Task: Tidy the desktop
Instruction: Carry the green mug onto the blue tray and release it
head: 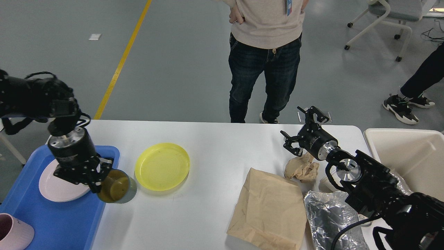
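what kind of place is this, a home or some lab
Probably a lab or workshop, not a home: grey floor with a yellow line, a wheeled office chair, and a person standing watching by the white desktop.

**White desktop and what rests on it**

The desktop (pixel 215 146) is a large white tabletop with rounded corners and a slightly glossy surface. At its left end sits a blue tray (pixel 52 222), part of it running out of view. Just beside the tray's right edge is a dark olive cup (pixel 118 191); it is held above the surface by the left gripper. Near the cup, a shallow yellow plate (pixel 162 166) lies flat. Well apart, toward the right, a flat brown paper bag (pixel 269 208) lies with a crumpled brown paper ball (pixel 302 169) just behind it. A crinkled silver foil bag (pixel 327 215) touches the paper bag's right side.
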{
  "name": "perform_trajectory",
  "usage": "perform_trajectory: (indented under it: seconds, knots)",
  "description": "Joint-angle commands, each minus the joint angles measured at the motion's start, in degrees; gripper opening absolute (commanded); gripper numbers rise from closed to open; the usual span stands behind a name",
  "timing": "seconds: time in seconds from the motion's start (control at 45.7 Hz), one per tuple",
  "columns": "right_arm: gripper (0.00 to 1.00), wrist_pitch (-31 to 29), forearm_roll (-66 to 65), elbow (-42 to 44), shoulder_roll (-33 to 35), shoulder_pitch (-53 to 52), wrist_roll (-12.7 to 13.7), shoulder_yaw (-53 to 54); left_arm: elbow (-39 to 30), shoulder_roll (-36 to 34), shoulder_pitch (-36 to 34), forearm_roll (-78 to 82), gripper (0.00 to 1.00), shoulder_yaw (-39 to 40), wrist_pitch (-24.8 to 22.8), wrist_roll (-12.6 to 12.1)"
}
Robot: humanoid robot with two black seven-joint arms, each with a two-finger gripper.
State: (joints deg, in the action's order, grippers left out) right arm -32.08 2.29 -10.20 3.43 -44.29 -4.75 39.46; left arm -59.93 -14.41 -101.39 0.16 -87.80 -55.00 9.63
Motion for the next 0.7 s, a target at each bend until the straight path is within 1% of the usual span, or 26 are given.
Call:
perform_trajectory:
  seconds: [0.0, 0.109, 0.175, 0.328, 0.504, 0.679]
  knots:
    - [1.00, 0.00, 0.00, 0.00, 0.00, 0.00, 0.00, 0.00, 0.17, -7.20, 0.22, 0.54, 0.00, -1.93, 0.00, -0.31]
    - [1.00, 0.00, 0.00, 0.00, 0.00, 0.00, 0.00, 0.00, 0.43, -11.51, 1.71, 0.54, 0.00, -3.08, 0.00, -0.22]
    - [1.00, 0.00, 0.00, 0.00, 0.00, 0.00, 0.00, 0.00, 0.61, -12.66, 3.47, 0.54, 0.00, -3.25, 0.00, -0.31]
    - [1.00, 0.00, 0.00, 0.00, 0.00, 0.00, 0.00, 0.00, 1.22, -14.07, 7.69, 0.72, 0.00, -2.99, 0.00, -0.05]
    - [1.00, 0.00, 0.00, 0.00, 0.00, 0.00, 0.00, 0.00, 2.36, -14.16, 12.70, 0.63, 0.00, -2.20, 0.00, 0.21]
    - [1.00, 0.00, 0.00, 0.00, 0.00, 0.00, 0.00, 0.00, 3.68, -14.16, 14.90, 0.72, 0.00, -2.64, 0.00, 0.21]
